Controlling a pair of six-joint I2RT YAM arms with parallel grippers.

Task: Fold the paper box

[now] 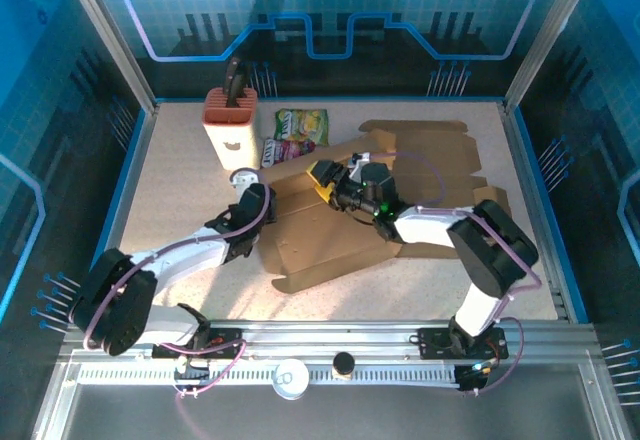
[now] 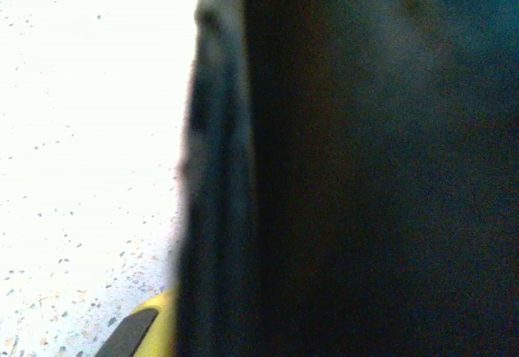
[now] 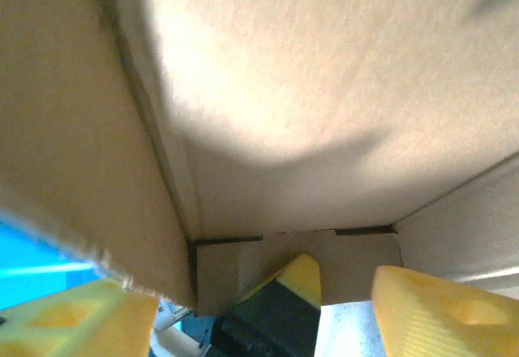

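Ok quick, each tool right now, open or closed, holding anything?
Left tool: closed, at the paper box edge; whether it grips the box cannot be told.
Right tool: open, against the box, holding nothing.

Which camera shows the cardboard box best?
The top view: the paper box lies spread open on the table, most of it visible. The right wrist view, very close, gives brown panels and a crease. The left wrist view is a dark blur; can't tell.

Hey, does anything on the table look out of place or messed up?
Nothing looks spilled or torn. The paper box lies askew, half-folded, one panel raised at the right gripper. Two snack packets sit close by its far-left corner, where they may hinder the flaps.
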